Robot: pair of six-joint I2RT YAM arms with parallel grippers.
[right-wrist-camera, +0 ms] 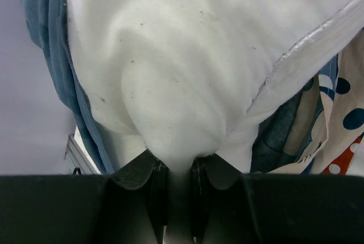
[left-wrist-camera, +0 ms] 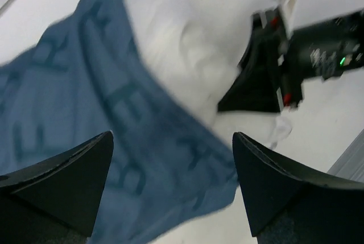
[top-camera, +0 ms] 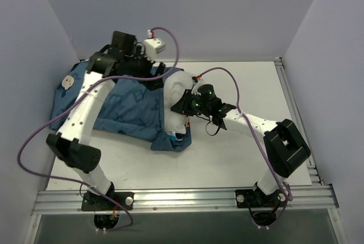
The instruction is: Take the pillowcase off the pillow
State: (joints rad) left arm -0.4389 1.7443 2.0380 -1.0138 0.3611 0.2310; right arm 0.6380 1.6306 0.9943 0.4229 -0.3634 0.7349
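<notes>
Pinching the bare pillow, other hand wide open

Nearest me, both arm bases are bolted to the metal rail [top-camera: 187, 198] along the near edge of the white table [top-camera: 239, 153]. From the near right, the right arm reaches in toward the middle of the table. Its right gripper [right-wrist-camera: 179, 167] is clamped on a small fold of the pillow [right-wrist-camera: 187, 67], and the white cloth bunches into a nub between the two nearly closed fingers.

The pillow lies around the middle of the table. Its right end pokes bare out of the open mouth of the pillowcase [top-camera: 128, 104], while the rest sits inside. The blue cover stretches left from there, almost to the left wall, rumpled and flat on the table. A beige mouse face [top-camera: 67, 82] shows at its far left end. Right beside the pinched fold, a red dotted bow [right-wrist-camera: 341, 158] shows on the print.

Farther back, the left arm arches over the cover. The left gripper [left-wrist-camera: 172, 137] hovers above the spot where blue cloth meets white pillow, its fingers spread wide apart and holding nothing. A purple cable [top-camera: 170, 45] loops over it, in front of the far wall.
</notes>
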